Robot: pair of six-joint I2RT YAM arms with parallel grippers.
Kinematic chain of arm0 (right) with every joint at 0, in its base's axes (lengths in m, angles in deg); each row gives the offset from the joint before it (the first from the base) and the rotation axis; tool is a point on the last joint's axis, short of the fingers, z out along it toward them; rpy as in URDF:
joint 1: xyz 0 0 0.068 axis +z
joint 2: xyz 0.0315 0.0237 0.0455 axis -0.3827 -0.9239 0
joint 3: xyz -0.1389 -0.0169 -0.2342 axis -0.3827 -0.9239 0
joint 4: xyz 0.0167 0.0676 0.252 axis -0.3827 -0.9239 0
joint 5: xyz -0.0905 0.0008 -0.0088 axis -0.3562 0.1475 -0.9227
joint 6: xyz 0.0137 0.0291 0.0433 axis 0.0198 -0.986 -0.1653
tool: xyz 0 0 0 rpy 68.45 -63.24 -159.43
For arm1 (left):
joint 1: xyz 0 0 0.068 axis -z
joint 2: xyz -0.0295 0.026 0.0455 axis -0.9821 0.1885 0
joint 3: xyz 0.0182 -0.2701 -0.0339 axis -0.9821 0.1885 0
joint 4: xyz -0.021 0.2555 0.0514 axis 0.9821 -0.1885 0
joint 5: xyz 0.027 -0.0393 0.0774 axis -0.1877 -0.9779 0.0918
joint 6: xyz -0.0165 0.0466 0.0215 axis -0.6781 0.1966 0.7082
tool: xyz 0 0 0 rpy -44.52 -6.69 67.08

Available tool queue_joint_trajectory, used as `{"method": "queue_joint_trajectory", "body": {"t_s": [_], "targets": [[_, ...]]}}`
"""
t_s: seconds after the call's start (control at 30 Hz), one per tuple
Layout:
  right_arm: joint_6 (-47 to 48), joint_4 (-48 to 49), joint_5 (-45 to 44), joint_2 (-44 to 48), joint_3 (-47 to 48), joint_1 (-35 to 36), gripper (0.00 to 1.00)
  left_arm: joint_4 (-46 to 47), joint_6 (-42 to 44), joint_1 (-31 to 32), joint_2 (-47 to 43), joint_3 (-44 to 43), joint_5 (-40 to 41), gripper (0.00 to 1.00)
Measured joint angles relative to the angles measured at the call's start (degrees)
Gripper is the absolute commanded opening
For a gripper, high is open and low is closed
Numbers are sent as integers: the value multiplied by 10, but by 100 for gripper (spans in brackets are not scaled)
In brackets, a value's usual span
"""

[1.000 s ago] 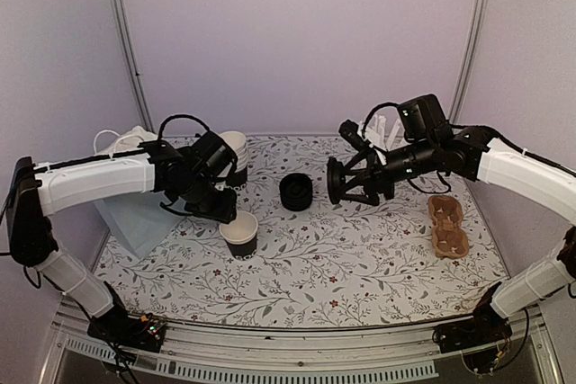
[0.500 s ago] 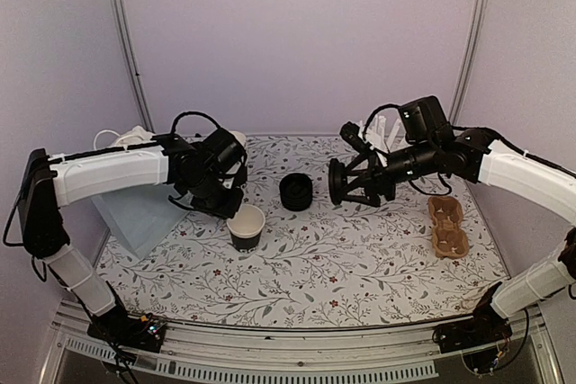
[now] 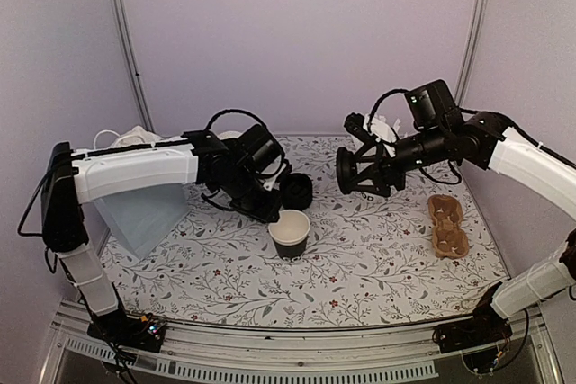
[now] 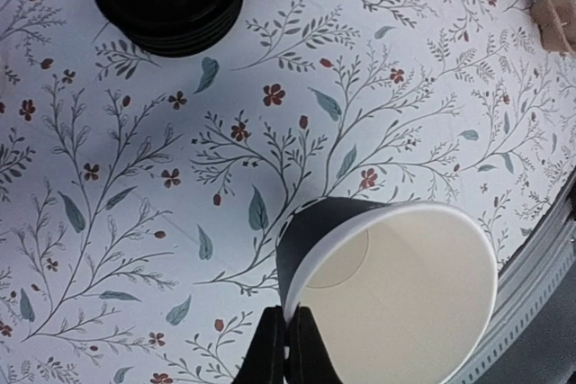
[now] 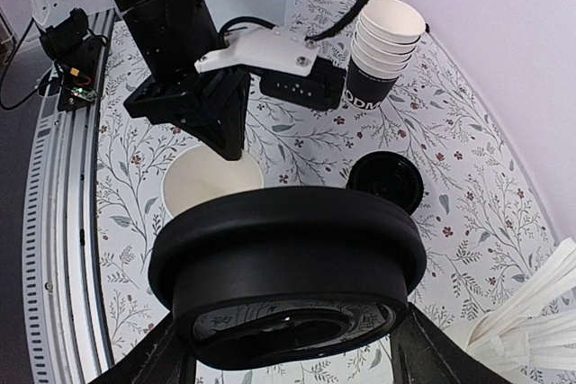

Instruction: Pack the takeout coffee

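From above, the left pincer [image 3: 274, 216], clenched on the whitish rim of the paper cup [image 3: 290, 233], has brought it from frame left to the centre of the flowered tabletop [image 3: 378, 258], ready for capping; its wrist view shows the smooth round mouth lower right; in the right wrist view, the right pincer [image 5: 288, 312] grasps the glossy black plastic lid [image 5: 288, 249], lower centre.

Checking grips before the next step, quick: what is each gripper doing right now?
Left gripper: closed, pinching the rim of the small black paper cup with whitish inside.
Right gripper: closed on the round black plastic lid.
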Motion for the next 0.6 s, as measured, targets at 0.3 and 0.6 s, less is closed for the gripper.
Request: {"method": "queue_joint_trajectory", "body": {"t_s": [0.3,0.6], "targets": [[81,-110,-10,2,43,0,69,19,0,44,81,-69,-38,2],[139,-197,-14,-5,92,13,69,22,2,55,90,-84,-39,33]]}}
